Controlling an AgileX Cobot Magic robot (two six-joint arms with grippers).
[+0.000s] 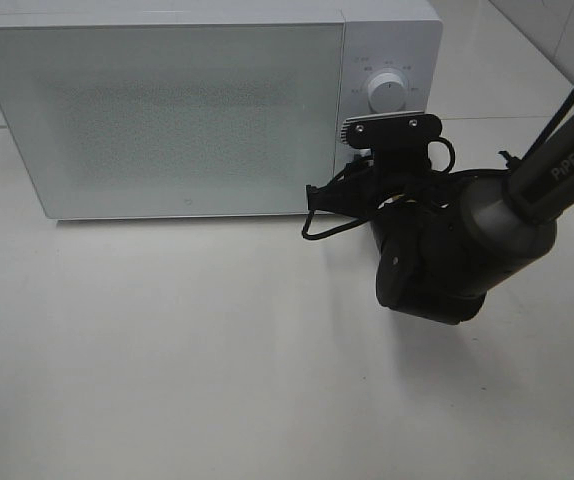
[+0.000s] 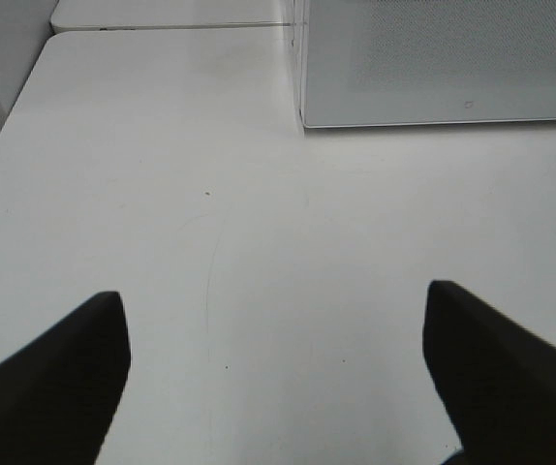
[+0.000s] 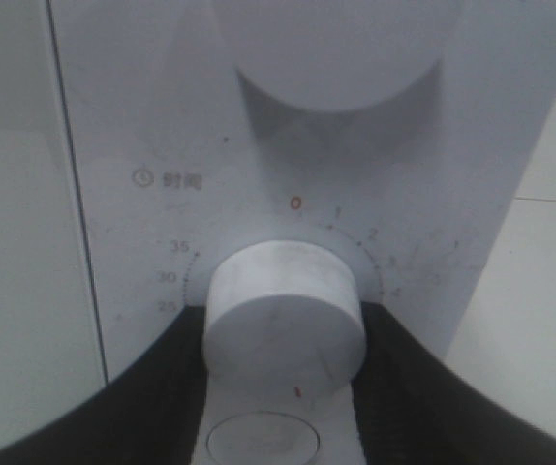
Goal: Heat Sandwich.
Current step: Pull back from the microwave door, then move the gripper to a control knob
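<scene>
Your right hand (image 3: 283, 315) brackets the timer knob (image 3: 285, 334) on the microwave (image 1: 392, 40), placed to turn it; whether it grips yet, you cannot tell. Your left hand (image 2: 273, 291) hangs open over the bench (image 2: 259, 194). The sandwich isn't visible, presumably behind the shut door (image 1: 167, 120).

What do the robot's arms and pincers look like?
The right arm is black with a grey cylindrical link and white PiPER lettering on a dark tube. Black cables loop off its wrist, below a black bar with two silver screws. The left pincer shows two blunt black wedges; the right pincer has curved black fingers. The left arm is out of view.
</scene>
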